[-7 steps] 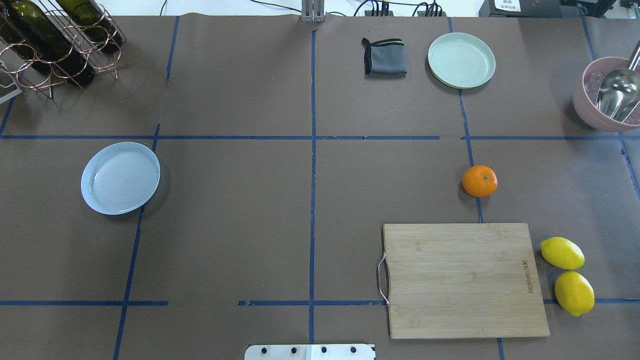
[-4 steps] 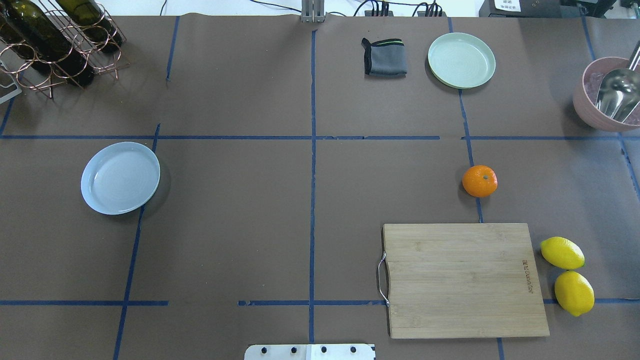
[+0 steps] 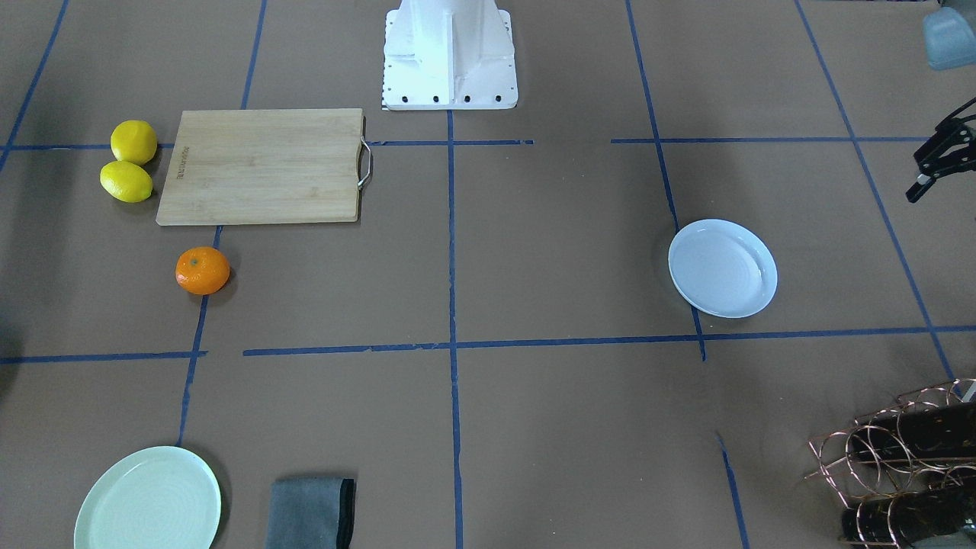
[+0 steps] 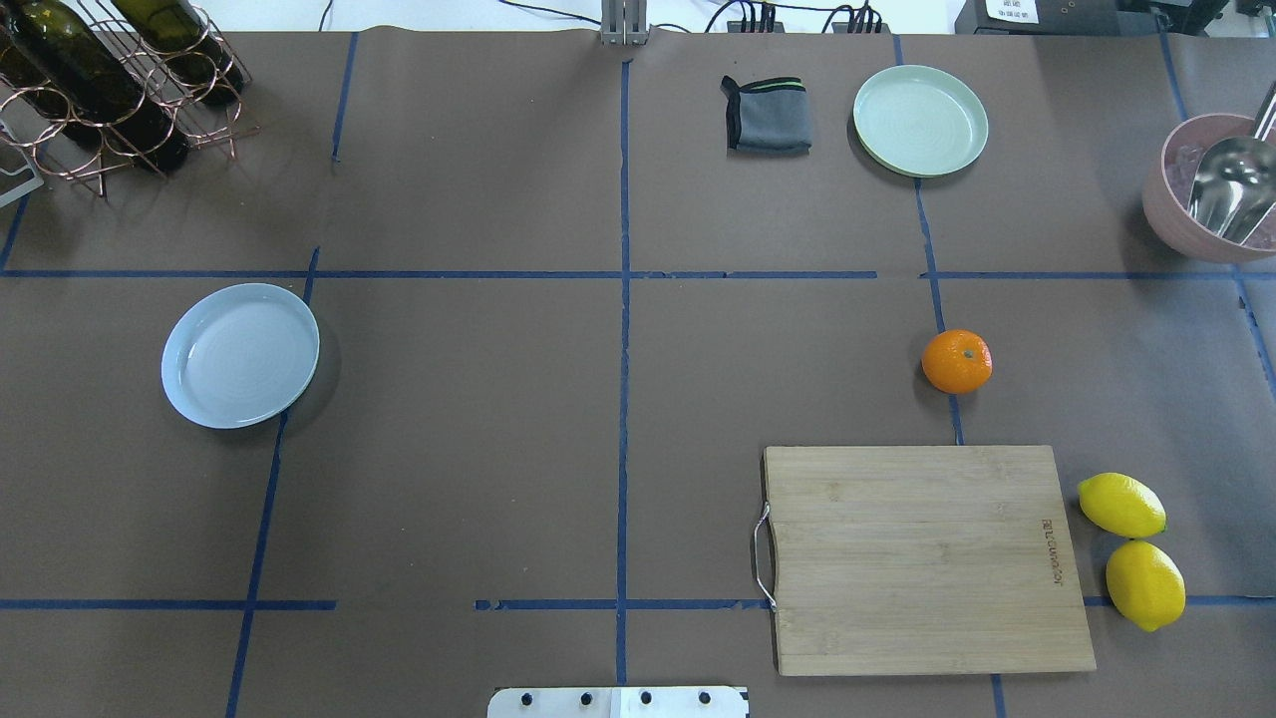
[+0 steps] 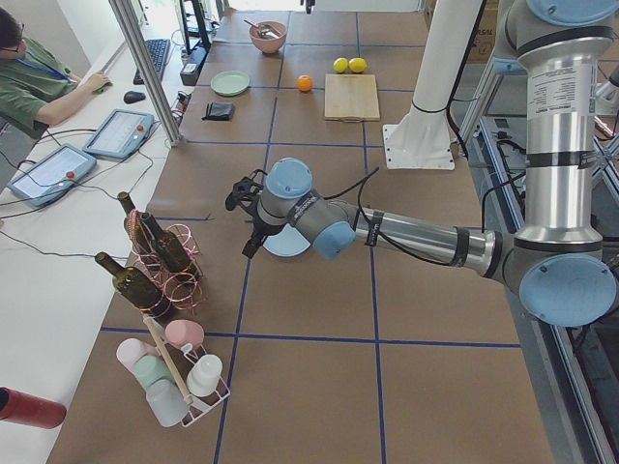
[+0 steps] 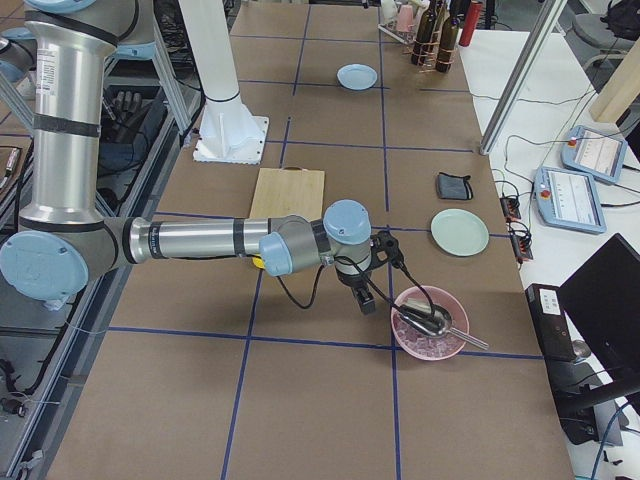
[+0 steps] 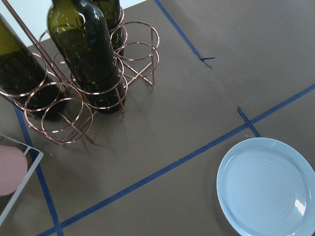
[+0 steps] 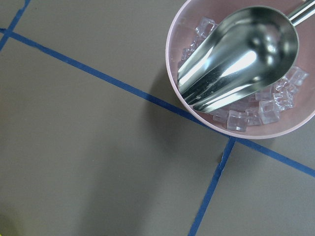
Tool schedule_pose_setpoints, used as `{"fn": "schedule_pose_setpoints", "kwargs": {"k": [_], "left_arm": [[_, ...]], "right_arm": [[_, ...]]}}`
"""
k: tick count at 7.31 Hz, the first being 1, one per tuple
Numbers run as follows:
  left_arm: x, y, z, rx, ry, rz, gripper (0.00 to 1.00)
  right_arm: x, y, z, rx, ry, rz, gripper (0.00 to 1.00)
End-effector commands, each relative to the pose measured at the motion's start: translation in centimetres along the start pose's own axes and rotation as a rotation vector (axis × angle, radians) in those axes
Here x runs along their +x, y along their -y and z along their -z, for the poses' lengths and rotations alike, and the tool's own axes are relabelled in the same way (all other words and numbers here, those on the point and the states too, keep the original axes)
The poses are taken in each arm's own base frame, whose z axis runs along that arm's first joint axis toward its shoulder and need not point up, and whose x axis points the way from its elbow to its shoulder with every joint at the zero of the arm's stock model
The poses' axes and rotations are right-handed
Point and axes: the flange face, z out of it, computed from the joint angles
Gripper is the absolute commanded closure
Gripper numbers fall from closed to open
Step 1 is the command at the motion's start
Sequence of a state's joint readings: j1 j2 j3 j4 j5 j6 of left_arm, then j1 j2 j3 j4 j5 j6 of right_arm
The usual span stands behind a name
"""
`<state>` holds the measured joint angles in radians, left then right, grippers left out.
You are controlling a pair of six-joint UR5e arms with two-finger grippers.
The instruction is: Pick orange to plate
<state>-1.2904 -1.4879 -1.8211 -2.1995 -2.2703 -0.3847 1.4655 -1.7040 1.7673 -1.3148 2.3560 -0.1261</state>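
The orange (image 4: 956, 361) rests on the brown table on a blue tape line, just beyond the cutting board; it also shows as the orange (image 3: 202, 271). Far across on the left half sits the pale bluish-white plate (image 4: 239, 355), with nothing on it, also visible as the plate (image 7: 266, 187). My left gripper (image 3: 926, 171) hovers beside that plate near the wine rack, fingers apart and holding nothing. My right gripper (image 6: 378, 280) hangs next to the pink bowl, well away from the orange; it is open. Neither gripper appears in the overhead view.
A bamboo cutting board (image 4: 927, 558) lies at the near right with two lemons (image 4: 1121, 505) beside it. A mint-green plate (image 4: 920, 121) and grey cloth (image 4: 766, 114) sit at the back. A pink bowl (image 4: 1161, 214) holds ice and a scoop. A wine rack (image 4: 110, 85) stands far left.
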Motion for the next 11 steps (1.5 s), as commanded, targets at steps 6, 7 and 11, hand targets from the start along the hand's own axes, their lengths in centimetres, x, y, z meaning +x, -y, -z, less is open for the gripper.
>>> {"fn": "schedule_pose_setpoints", "kwargs": {"k": [6,7,11], "left_arm": [[7.2,-6.8,-16.2,0.056,0.073,0.327,0.35],[7.1,-7.3,-17.1,0.048,0.085,0.324,0.35],[7.9,-8.4,-19.4,0.036,0.086,0.297,0.37]], "right_arm": [[0.3,-0.3,-0.4,-0.01,-0.003,-0.004,0.0],[0.3,-0.4,-0.5,-0.011,-0.002,-0.005,0.0],[0.4,-0.6,-0.5,-0.013,-0.002,-0.007,0.0]]}}
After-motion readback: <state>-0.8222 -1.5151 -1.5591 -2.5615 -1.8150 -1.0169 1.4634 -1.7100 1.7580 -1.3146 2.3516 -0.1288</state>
